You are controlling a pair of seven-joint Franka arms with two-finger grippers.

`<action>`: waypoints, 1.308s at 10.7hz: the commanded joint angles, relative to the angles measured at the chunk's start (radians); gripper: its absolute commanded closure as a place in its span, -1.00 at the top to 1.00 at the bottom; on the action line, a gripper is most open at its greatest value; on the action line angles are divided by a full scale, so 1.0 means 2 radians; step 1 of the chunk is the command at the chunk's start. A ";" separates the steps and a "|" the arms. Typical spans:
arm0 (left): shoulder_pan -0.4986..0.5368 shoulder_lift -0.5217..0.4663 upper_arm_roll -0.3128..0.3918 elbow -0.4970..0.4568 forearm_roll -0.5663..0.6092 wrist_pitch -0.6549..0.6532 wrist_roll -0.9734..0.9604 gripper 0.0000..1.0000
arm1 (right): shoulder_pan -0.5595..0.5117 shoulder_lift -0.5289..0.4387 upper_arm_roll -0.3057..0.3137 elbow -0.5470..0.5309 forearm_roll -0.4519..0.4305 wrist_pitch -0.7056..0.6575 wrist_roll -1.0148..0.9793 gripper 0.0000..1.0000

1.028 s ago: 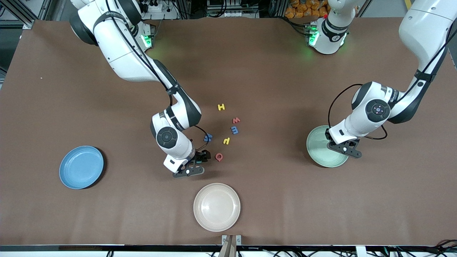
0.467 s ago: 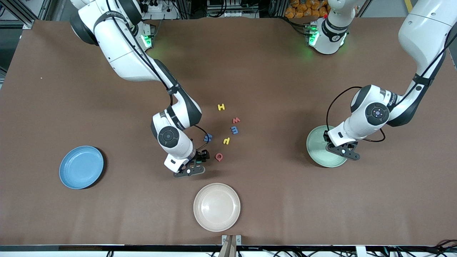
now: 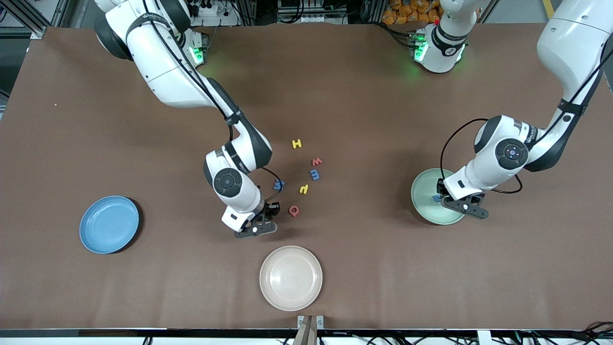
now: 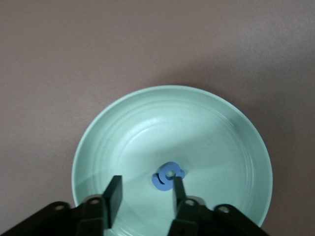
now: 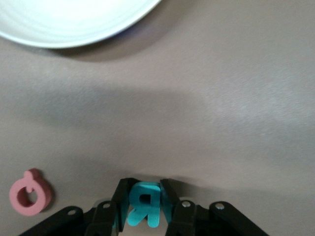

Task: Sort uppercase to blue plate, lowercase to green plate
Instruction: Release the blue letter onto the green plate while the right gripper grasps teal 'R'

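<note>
Right gripper [image 5: 143, 201] pinches teal R [image 5: 144, 204] — cream plate [image 5: 74, 19] near.

plates [image 3: 109, 224]: 3 (blue, green, cream) | letters [image 3: 297, 143]: 8 | grippers [image 3: 256, 225]: 2

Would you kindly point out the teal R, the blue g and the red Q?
teal R [image 5: 143, 203], right wrist view, its middle, between the right hand's fingers.
blue g [image 4: 167, 176], left wrist view, its ring.
red Q [image 3: 293, 210], front view, its ring.
</note>
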 commanded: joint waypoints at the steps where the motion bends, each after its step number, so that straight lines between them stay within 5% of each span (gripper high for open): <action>1: 0.002 -0.020 -0.008 0.023 0.005 -0.054 -0.003 0.21 | -0.019 -0.006 -0.010 0.001 -0.012 -0.005 0.003 -1.00; 8: 0.004 -0.066 -0.044 0.076 -0.067 -0.170 -0.003 0.31 | -0.032 -0.065 -0.099 0.001 -0.019 -0.095 -0.010 -1.00; 11: 0.003 -0.073 -0.069 0.075 -0.110 -0.172 -0.021 0.29 | -0.055 -0.077 -0.141 0.001 -0.021 -0.118 -0.133 -1.00; 14: -0.001 -0.071 -0.112 0.072 -0.117 -0.175 -0.108 0.28 | -0.133 -0.080 -0.140 -0.005 -0.016 -0.141 -0.256 -1.00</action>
